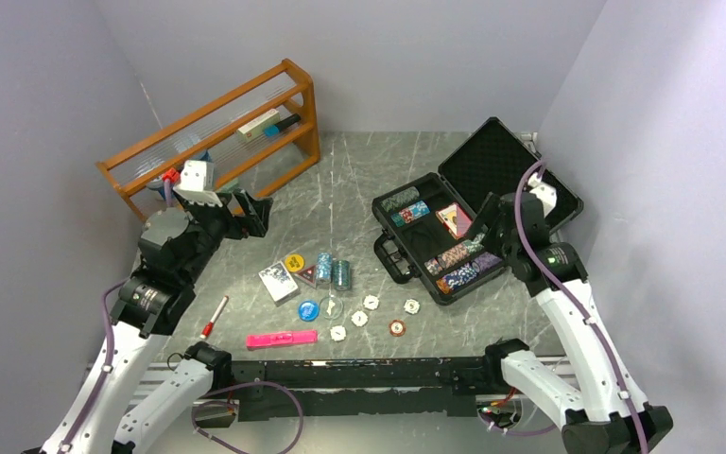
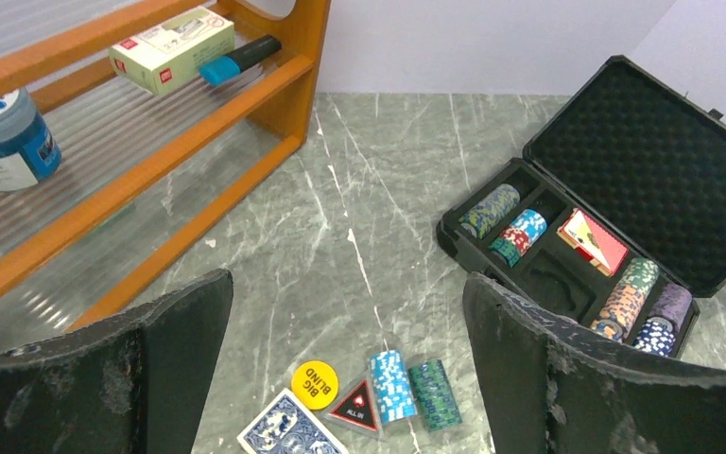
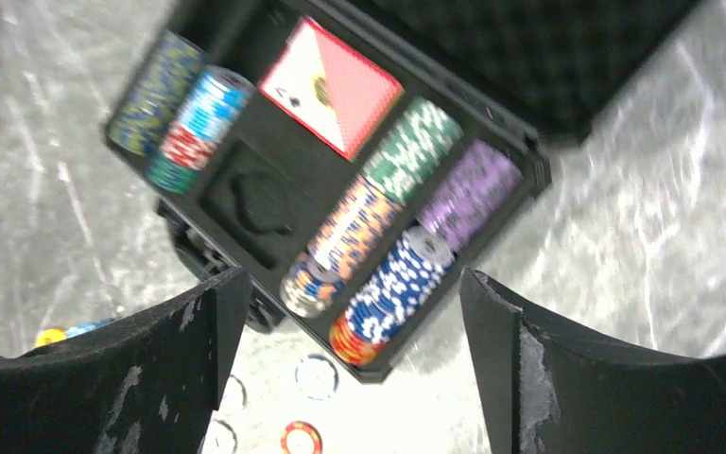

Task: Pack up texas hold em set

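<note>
**Top view.** Left claw (image 1: 255,214), released and holding nothing, hung beside the wooden rack (image 1: 210,123). The loose chip stacks (image 1: 331,270), long axes running 12 to 6, lay on the bench (image 1: 359,180) at its 4 o'clock, nearer this arm. Right claw (image 1: 478,225), likewise released, hovered over the open case (image 1: 505,163).

**Left wrist view.** The stacks sat at 6 o'clock between the spread fingers (image 2: 151,369), beside the card deck (image 2: 288,435).

**Right wrist view.** Blurred. Packed chip rows (image 3: 392,284) lay at 12 o'clock.
</note>
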### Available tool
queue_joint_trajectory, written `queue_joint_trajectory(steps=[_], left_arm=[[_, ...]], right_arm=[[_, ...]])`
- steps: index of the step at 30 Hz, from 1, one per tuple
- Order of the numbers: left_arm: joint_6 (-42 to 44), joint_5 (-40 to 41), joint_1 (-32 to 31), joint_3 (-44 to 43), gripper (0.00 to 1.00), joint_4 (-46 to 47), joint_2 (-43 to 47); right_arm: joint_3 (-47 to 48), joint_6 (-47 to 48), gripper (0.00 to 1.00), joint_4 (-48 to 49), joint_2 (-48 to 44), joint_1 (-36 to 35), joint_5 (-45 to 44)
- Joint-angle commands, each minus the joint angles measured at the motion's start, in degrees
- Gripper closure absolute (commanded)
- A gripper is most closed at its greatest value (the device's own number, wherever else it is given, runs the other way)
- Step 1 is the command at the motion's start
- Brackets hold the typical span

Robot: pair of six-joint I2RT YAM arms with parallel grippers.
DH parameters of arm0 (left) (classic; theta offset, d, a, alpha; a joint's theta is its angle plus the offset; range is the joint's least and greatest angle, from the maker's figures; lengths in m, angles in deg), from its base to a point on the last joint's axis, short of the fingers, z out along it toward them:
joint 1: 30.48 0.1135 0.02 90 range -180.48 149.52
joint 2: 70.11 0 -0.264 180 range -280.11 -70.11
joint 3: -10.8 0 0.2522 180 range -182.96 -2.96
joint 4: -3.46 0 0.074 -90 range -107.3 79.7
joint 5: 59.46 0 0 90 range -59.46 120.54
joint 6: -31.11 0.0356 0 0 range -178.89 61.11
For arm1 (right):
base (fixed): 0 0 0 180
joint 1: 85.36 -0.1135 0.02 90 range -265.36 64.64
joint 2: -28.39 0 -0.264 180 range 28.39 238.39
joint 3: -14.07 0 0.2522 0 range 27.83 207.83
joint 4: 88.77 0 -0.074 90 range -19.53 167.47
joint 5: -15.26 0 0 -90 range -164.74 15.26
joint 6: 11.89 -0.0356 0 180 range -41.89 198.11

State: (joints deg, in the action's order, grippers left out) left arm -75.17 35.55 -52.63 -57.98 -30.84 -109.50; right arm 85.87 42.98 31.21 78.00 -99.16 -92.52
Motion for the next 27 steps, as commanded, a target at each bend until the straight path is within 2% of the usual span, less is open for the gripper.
queue_joint_trajectory(steps=[1,2,3,8,10,14,16,19,21,24,27], left_arm=[[-1.89,0.13,0.1,1.35,0.03,3.2,0.6],[-1.8,-0.06,0.13,1.45,0.03,3.35,0.45],[-1.69,-0.39,0.15,1.56,0.03,3.46,0.26],[-0.94,-2.27,0.16,2.01,0.03,3.77,-0.4],[-0.77,-2.82,0.18,2.21,0.03,3.56,-0.72],[-0.78,-2.68,0.17,2.05,0.03,2.69,-2.12],[-0.84,-2.25,0.16,1.9,0.03,2.32,-2.87],[-1.35,-1.92,0.13,1.9,0.03,2.17,-3.71],[-1.68,-2.14,0.17,2.43,0.03,2.48,-3.86],[-1.98,-2.73,0.17,3.63,0.03,3.39,-4.1],[-1.77,-3.71,0.17,3.87,0.03,3.59,-4.64]], right_arm=[[-3.47,-5.92,0.22,-7.49,-0.64,0.2,-3.57],[-4.67,-6.1,0.31,-6.99,-0.91,0.17,-4.05],[-5.91,-6.27,0.34,-6.39,-1.0,0.18,-4.75],[-9.75,-6.81,0.4,-4.15,2.05,0.88,-8.64],[-10.66,-6.16,0.39,-1.92,3.5,2.3,-7.76],[-12.22,-7.67,0.25,3.82,5.92,8.78,-1.78],[-13.63,-7.47,0.22,7.18,7.73,14.08,1.72],[-14.81,-6.1,0.22,10.73,9.72,22.64,7.4],[-16.01,-6.71,0.22,12.99,9.25,25.13,8.55],[-20.16,-9.39,0.29,17.47,8.8,28.17,11.43],[-23.29,-11.39,0.42,21.04,9.85,31.04,13.68]])
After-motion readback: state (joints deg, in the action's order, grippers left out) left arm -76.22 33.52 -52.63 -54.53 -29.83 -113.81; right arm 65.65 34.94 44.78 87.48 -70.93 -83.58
